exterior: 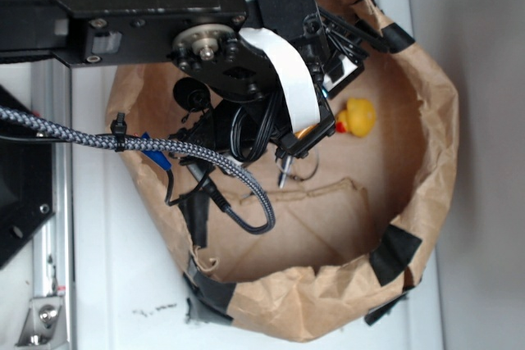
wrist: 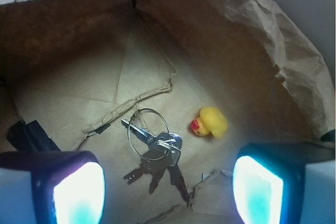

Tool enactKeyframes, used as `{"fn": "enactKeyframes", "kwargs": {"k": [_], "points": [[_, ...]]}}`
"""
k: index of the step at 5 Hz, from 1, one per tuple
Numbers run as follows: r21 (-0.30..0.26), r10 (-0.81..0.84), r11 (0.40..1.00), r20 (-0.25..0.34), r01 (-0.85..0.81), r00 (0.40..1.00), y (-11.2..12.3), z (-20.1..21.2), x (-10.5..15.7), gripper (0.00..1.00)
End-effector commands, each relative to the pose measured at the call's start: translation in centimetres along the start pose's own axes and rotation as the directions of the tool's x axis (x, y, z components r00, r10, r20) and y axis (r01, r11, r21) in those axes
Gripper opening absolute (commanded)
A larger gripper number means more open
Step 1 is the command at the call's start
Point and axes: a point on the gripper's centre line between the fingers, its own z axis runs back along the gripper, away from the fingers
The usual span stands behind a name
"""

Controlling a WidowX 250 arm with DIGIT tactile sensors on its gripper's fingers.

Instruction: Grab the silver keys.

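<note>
**While the pincer hangs wide over the bag, the keys lie ungrabbed**

Nearest the wrist cam, the gripper [wrist: 168, 187] fills the bottom edge: two glowing pale fingertips [wrist: 79, 192], one at each lower corner, spread wide w/ nothing between them but bag floor. Just past them, approx. centred in the gap, lie the silver keys [wrist: 157, 156], a bunch of grey metal keys fanned toward the camera, w/ a thin wire ring looping away at the far end. They rest flat on the brown paper, touching neither finger.

Near the keys, to their right, sits a yellow rubber duck [wrist: 211, 122] w/ a red beak, apart from the bunch. Beyond both runs a torn, crumpled paper seam [wrist: 142, 100], then the crinkled walls of the paper bag [wrist: 273, 40] rise all round.

From the exterior cam (looking down), the black arm reaches into the bag [exterior: 435, 178]; the keys [exterior: 285, 176] are mostly hidden under it, w/ the duck [exterior: 358, 117] beside it.

Progress, as a judgement: the approach looks largely done, lined up over the bunch. Left to do: descend, close on the keys, lift.
</note>
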Motion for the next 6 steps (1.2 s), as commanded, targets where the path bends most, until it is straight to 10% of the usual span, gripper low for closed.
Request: {"fn": "enactKeyframes", "kwargs": {"k": [1,6], "points": [[0.08,-0.1,0.992,0.043,0.096,0.994,-1.5,-2.6,-0.9,1.0],[0.026,-0.318,0.948,0.03,0.317,0.948,-3.2,-6.3,-1.2,1.0]]}}
